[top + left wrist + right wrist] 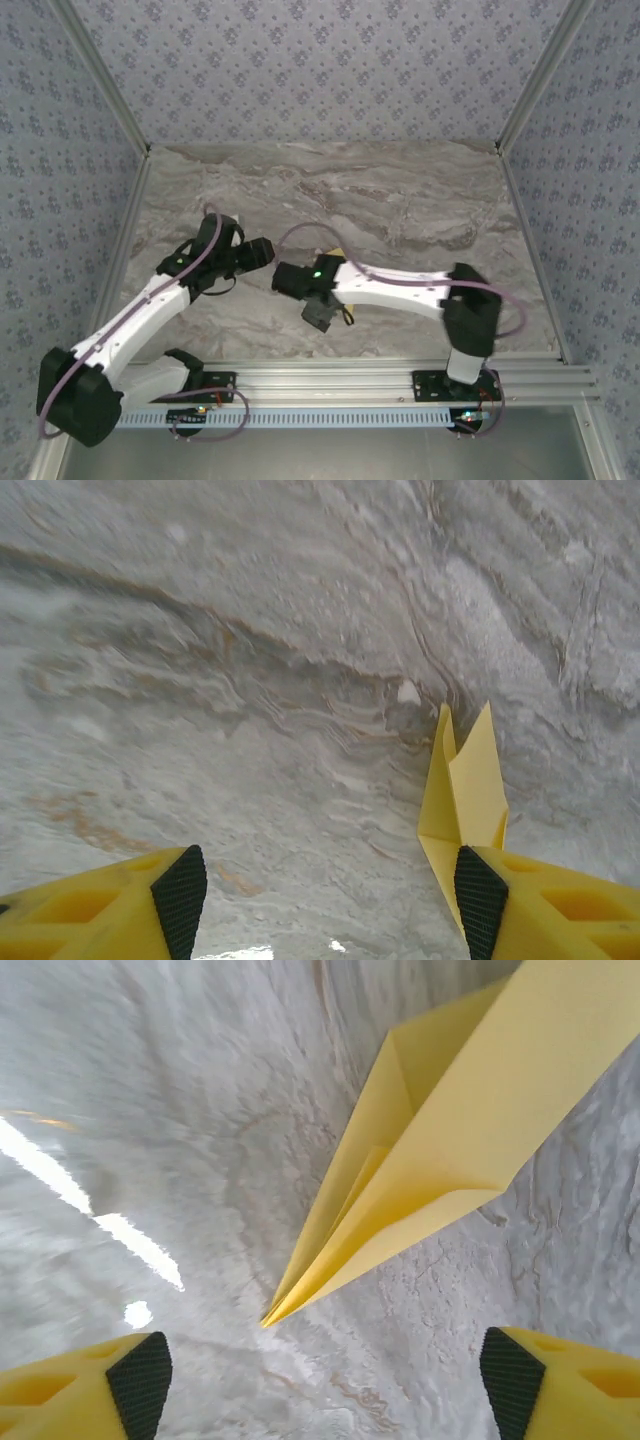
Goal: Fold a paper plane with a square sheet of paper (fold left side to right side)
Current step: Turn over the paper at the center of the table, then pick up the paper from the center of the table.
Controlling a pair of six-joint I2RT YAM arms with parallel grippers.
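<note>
Evidently at the closing step of the fold, or just past it: no flat square sheet in sight, only the paper plane [440, 1150], a slim yellow dart with a sharp tip, a centre crease and layered flaps. Seen from the right wrist, lying ahead of the right gripper [325, 1375], nose pointing back toward the gap between the fingers, on or just above the marble table [150, 1110]; hard to tell whether fully at rest. Right claw spread wide, black pads [140, 1375] far out to either side, gripping nothing, touching no paper. Left gripper [330, 890] likewise parted and empty, with the plane standing just beyond the fingertip [480, 900] at the right of that view, wings tilted upward, possibly brushing the finger; contact not clear. From above, both arms reaching in to meet near the middle of the table, right wrist over the paper, left one off to its left. Open jaws on both sides, so no crease under pressure right now. Next, probably: check the two wings for a match, press the centre crease flat in case of flaps springing apart, otherwise draw both claws up and away without snagging the tail. Worth care around that left finger, given thin paper so easily nudged aside
</note>
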